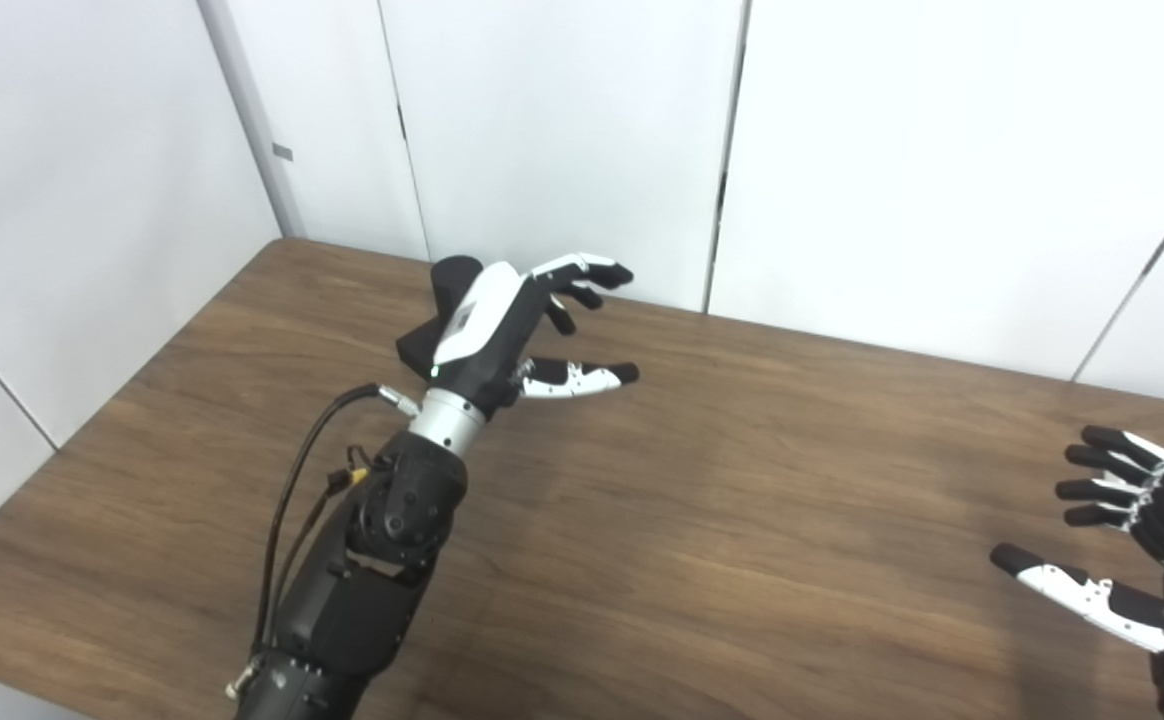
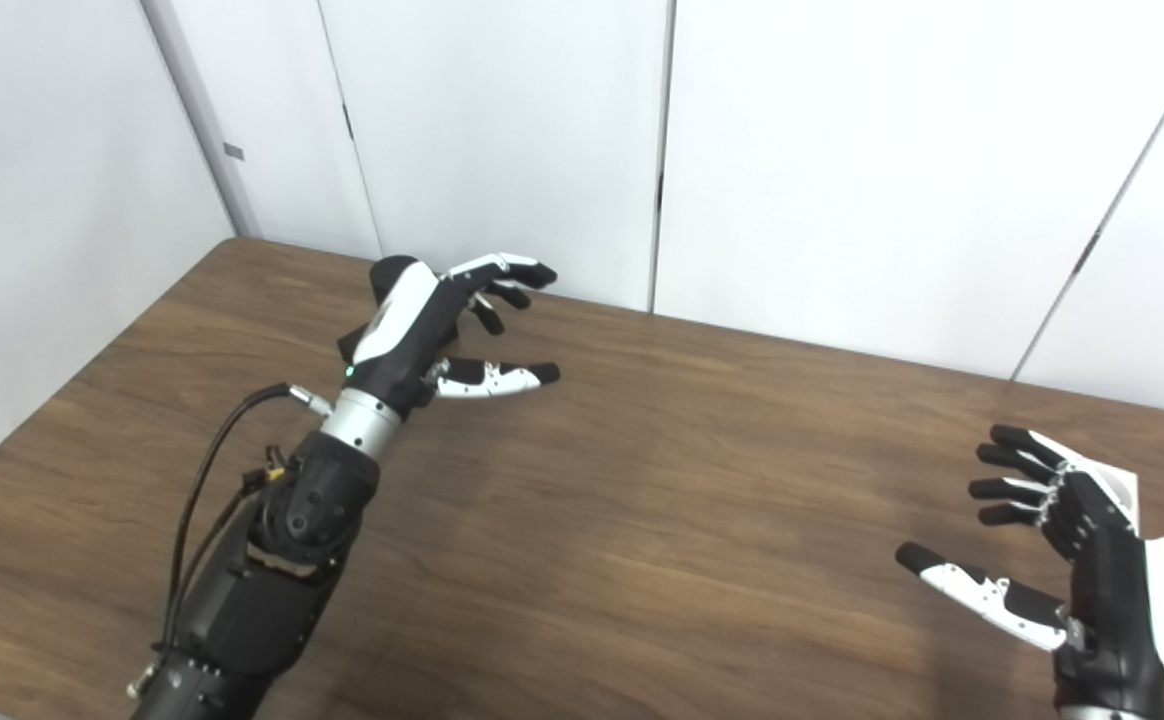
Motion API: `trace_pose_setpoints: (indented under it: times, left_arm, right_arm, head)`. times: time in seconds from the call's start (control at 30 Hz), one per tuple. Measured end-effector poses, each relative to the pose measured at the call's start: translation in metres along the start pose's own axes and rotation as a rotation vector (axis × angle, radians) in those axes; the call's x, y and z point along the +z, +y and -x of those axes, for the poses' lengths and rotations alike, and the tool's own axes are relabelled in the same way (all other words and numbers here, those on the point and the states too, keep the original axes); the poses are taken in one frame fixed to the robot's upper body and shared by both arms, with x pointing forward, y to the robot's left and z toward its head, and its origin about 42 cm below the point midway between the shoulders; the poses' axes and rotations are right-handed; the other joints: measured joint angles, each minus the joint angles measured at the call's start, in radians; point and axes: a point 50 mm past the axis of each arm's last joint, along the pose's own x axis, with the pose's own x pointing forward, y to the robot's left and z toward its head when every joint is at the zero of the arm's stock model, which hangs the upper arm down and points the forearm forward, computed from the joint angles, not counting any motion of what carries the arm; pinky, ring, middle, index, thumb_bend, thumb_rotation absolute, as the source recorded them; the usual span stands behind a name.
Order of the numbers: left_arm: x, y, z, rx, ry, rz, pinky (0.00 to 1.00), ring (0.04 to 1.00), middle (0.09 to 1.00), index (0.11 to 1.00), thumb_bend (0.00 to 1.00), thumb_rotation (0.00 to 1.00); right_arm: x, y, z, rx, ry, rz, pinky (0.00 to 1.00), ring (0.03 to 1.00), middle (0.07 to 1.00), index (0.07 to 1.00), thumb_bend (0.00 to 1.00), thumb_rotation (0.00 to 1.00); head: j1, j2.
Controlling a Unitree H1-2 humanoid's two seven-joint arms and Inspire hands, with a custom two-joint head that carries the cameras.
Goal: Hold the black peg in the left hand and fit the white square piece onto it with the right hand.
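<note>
Black peg on flat base, half hidden behind left hand.

We've got two head cams side by side, looking down at the table; both share the left hand and right hand.
</note>
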Motion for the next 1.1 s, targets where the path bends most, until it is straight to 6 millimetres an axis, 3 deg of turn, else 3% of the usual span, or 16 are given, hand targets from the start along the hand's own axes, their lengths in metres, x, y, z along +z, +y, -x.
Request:
trace_pose_setpoints:
  times: [0.23, 0.37, 0.43, 0.53, 0.67, 1.1]
  left_arm:
    - [-0.003, 0.009, -0.005, 0.024, 0.014, -0.073, 0.59, 0.732, 0.777, 0.746, 0.77, 0.2]
    - [-0.005, 0.018, -0.01, 0.054, 0.054, -0.098, 0.56, 0.699, 0.771, 0.75, 0.77, 0.14]
    - [-0.005, 0.023, -0.014, 0.072, 0.056, -0.12, 0.56, 0.691, 0.761, 0.743, 0.78, 0.16]
    - [-0.006, 0.031, -0.02, 0.096, 0.051, -0.164, 0.59, 0.719, 0.77, 0.75, 0.79, 0.2]
    - [-0.012, 0.041, -0.023, 0.138, 0.068, -0.198, 0.64, 0.764, 0.796, 0.769, 0.79, 0.18]
    - [-0.037, 0.047, -0.022, 0.195, 0.138, -0.331, 0.67, 0.796, 0.818, 0.774, 0.82, 0.22]
  right_arm:
    - [0.001, -0.002, -0.003, 0.002, -0.009, 0.008, 0.5, 0.592, 0.687, 0.712, 0.58, 0.0]
    - [0.001, -0.002, -0.003, 0.002, -0.009, 0.006, 0.5, 0.588, 0.687, 0.713, 0.58, 0.0]
    - [0.001, -0.003, -0.003, 0.002, -0.009, 0.007, 0.5, 0.595, 0.689, 0.715, 0.58, 0.0]
    - [0.001, -0.003, -0.003, 0.003, -0.009, 0.009, 0.51, 0.596, 0.691, 0.717, 0.58, 0.0]
    - [0.001, -0.003, -0.003, 0.003, -0.009, 0.01, 0.51, 0.599, 0.692, 0.717, 0.58, 0.0]
    - [0.004, -0.005, -0.004, 0.0, -0.013, 0.013, 0.48, 0.576, 0.679, 0.709, 0.58, 0.0]
  head:
    - [0.005, 0.003]
    - [0.006, 0.003]
    - [0.008, 0.005]
    - [0.009, 0.006]
    - [0.006, 0.006]
    - [0.006, 0.011]
